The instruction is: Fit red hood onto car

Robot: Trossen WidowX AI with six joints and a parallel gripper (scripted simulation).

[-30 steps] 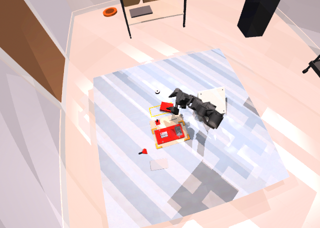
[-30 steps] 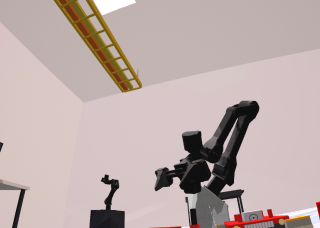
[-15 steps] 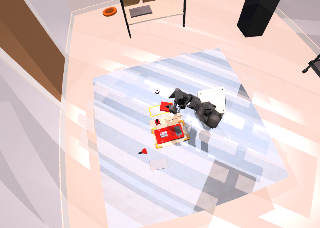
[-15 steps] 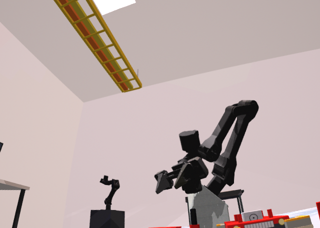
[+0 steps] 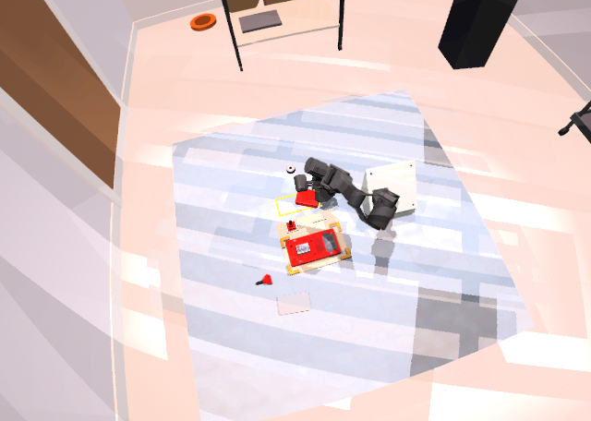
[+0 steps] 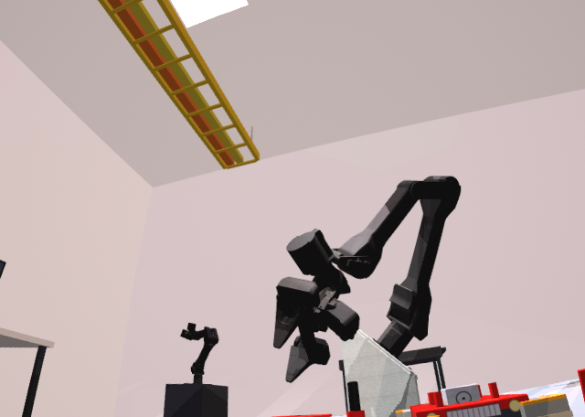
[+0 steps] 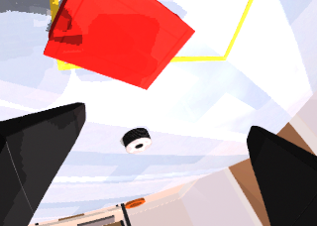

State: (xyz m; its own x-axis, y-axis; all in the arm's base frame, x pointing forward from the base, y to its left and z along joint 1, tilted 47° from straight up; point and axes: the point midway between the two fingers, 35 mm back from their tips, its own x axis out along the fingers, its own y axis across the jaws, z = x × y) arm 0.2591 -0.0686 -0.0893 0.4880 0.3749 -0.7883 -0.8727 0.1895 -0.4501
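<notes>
The red hood (image 5: 306,198) (image 7: 116,35) lies on the table, smooth side up, turned askew over the yellow outline (image 5: 278,208) (image 7: 203,58). Its holes do not show. My gripper (image 5: 312,188) (image 6: 284,363) (image 7: 168,122) is wide open and empty above the table by the hood, tilted; the hood lies beyond the fingertips in the wrist view, not between them. The red chassis (image 5: 315,246) (image 6: 512,397) sits in the jig (image 5: 307,222) with the engine block (image 5: 302,248) (image 6: 461,394) on its deck. A peg (image 6: 493,390) stands up beside the engine; the others are hard to make out.
A black and white wheel (image 5: 290,169) (image 7: 137,140) lies past the hood. A red piece with a black upright pin (image 5: 291,226) (image 6: 353,398) stands at the jig's edge, near the hood. A red and black part (image 5: 266,280) and a pale rectangle (image 5: 293,303) lie on the chassis's other side.
</notes>
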